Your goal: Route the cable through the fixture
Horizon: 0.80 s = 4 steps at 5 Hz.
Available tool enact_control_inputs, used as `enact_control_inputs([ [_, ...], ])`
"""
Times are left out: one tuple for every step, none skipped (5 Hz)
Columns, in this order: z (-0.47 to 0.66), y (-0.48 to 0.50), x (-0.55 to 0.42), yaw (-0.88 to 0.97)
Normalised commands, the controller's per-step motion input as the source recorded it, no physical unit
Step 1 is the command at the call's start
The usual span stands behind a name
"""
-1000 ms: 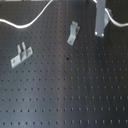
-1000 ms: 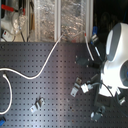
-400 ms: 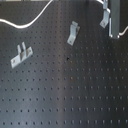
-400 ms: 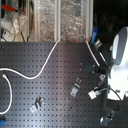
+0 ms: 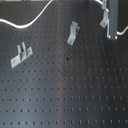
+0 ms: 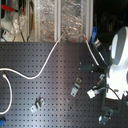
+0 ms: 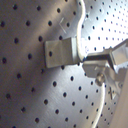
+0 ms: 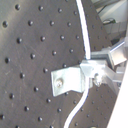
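Observation:
The white cable (image 5: 30, 22) loops across the far side of the board in both exterior views, and in the second exterior view the cable (image 6: 45, 65) runs on toward the white arm (image 6: 118, 55). The fixture (image 5: 73, 33), a narrow silver bracket with a slanted tab, stands mid-board, apart from my gripper (image 5: 108, 29) at the first exterior view's top right; the fixture (image 6: 76, 86) also shows in the second exterior view. In both wrist views my gripper (image 7: 101, 70) (image 8: 100, 73) is shut on the cable (image 7: 79, 20) (image 8: 84, 35), right beside a silver L bracket (image 7: 60, 52) (image 8: 67, 81).
A wider silver clip (image 5: 21, 54) with two prongs stands at the first exterior view's left, seen again as the clip (image 6: 36, 105) in the second exterior view. The black perforated board (image 5: 70, 90) carries everything. Clutter and foil-covered gear (image 6: 60, 17) lie beyond its far edge.
My gripper has shifted slightly toward the first exterior view's right, carrying the cable. The fixture and the clip have stayed where they were.

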Motion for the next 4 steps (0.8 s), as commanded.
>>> enact_control_inputs([
  [0.06,-0.084,-0.147,0.09],
  [0.00,0.008,-0.054,0.01],
  [0.64,-0.035,-0.357,-0.03],
  [0.16,-0.039,-0.245,0.00],
])
